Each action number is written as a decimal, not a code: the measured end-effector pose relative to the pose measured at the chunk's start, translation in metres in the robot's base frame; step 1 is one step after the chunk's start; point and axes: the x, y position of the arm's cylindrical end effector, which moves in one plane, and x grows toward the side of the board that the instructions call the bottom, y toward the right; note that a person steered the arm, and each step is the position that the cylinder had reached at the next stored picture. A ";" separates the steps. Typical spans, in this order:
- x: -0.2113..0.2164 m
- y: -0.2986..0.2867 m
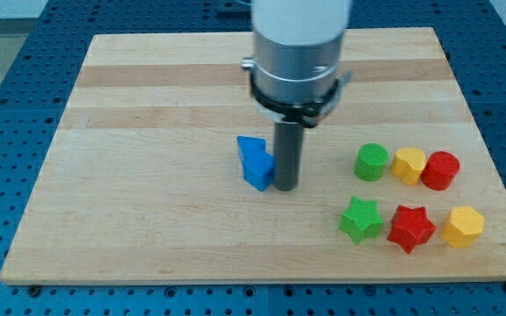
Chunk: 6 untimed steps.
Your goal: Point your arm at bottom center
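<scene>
My tip point(285, 188) rests on the wooden board point(148, 211) near the middle of the view, a little below centre. It stands right against the right side of a blue block point(254, 163) of irregular shape. The rod rises into the arm's silver and white body point(297, 53) at the view's top. The other blocks lie to the right of my tip, well apart from it.
At the view's right lie a green cylinder point(372, 162), a yellow block point(408, 165) and a red cylinder point(440, 170) in a row. Below them lie a green star point(360, 219), a red star point(410, 228) and a yellow block point(462, 226).
</scene>
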 end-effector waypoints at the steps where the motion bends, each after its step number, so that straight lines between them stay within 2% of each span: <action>1: -0.005 -0.031; 3: 0.058 -0.028; 5: 0.104 0.033; 6: 0.105 0.065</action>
